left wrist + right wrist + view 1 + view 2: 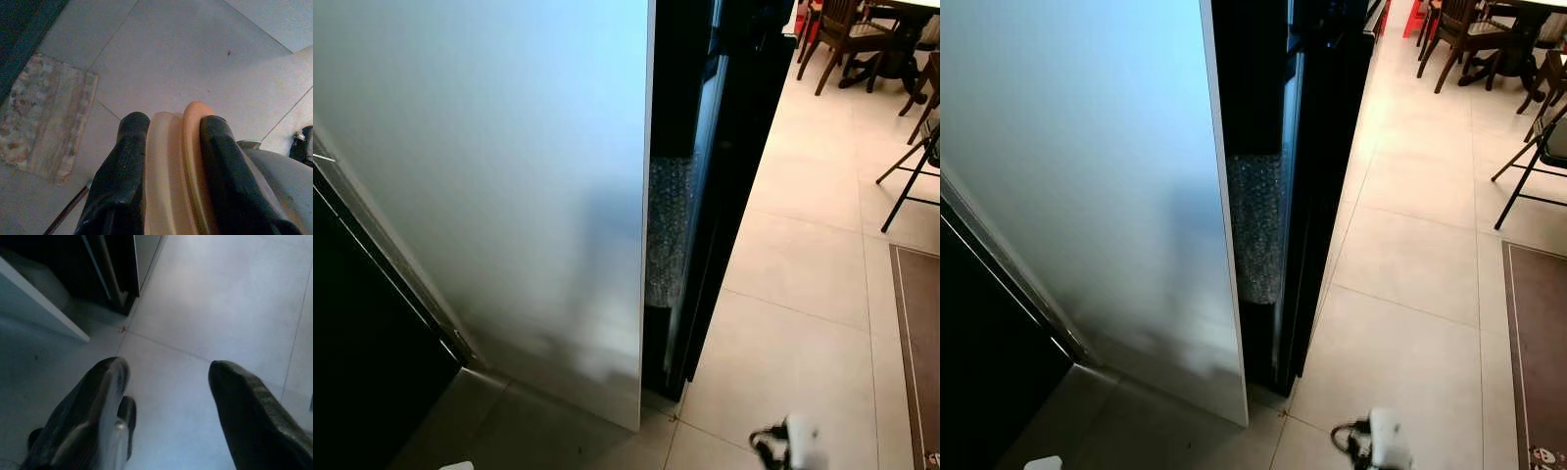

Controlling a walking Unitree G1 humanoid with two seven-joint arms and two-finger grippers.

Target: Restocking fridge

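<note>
A tall white panel point(509, 196) stands close in front of me, with the black fridge point(729, 147) right behind it. Bubble wrap point(666, 230) fills part of the dark gap between them. In the left wrist view my left gripper point(173, 127) is shut on a flat, rounded cream and orange object point(166, 166), held over the tiled floor. My right gripper point(168, 367) hangs open above the floor tiles near the panel's bottom corner point(83, 338), with nothing between its fingers. A white part of my right arm point(795, 443) shows at the bottom edge.
A dark cabinet front point(362, 343) lies at the left. Wooden dining chairs point(842, 34) and a table stand at the far right, a folding chair's legs point(911, 171) and a brown rug point(920, 343) nearer. A patterned mat point(44, 112) lies on the tiles.
</note>
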